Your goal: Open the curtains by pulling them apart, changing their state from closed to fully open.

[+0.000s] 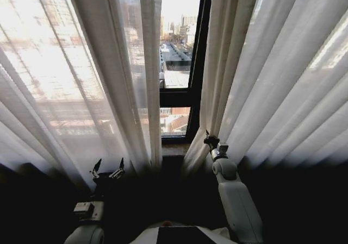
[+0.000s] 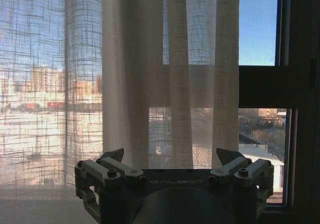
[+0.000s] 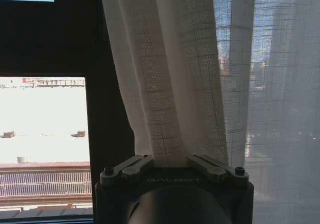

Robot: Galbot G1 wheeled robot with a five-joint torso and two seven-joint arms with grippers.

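Head view: we see the curtains parted at centre, leaving a narrow gap at 12 o'clock through which the black window frame (image 1: 197,64) and rooftops outside show.

The left curtain panel (image 1: 81,75) hangs from 9 to 11 o'clock, its inner edge just beside the gap. The right curtain panel (image 1: 272,81) fills 1 to 3 o'clock and slants, its lower inner edge drawn toward the right gripper (image 1: 210,141).

Right gripper, at about 5 o'clock from the gap: in the right wrist view we note its jaws closed onto a gathered fold of the right curtain panel (image 3: 170,84), the fabric pinched between the fingers (image 3: 131,165). The frame post stands just beside that fold.

Left gripper (image 1: 107,170), at 7 o'clock, low: jaws spread apart, nothing between them. In the left wrist view the left curtain panel (image 2: 165,84) hangs beyond the fingertips (image 2: 112,155), apart from them.
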